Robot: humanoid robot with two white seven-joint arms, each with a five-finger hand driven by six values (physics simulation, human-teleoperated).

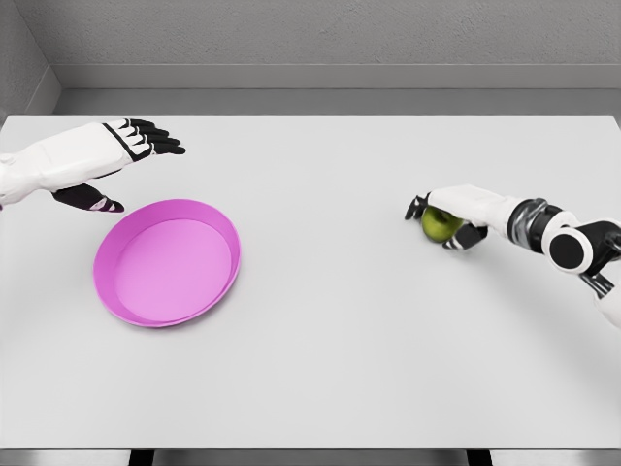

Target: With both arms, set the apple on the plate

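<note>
A green apple (440, 225) lies on the white table at the right. My right hand (448, 216) wraps over it, fingers curled around its top and sides, so only part of the fruit shows. A pink plate (228, 233) with a raised rim sits left of centre, lying flat on the table. My left hand (136, 155) hovers just behind the plate's far left edge, fingers stretched out flat and thumb pointing down, holding nothing and not touching the plate.
The white table (330, 340) spans the whole view, its front edge at the bottom. A grey wall (310, 39) runs behind the far edge. A wide stretch of tabletop separates plate and apple.
</note>
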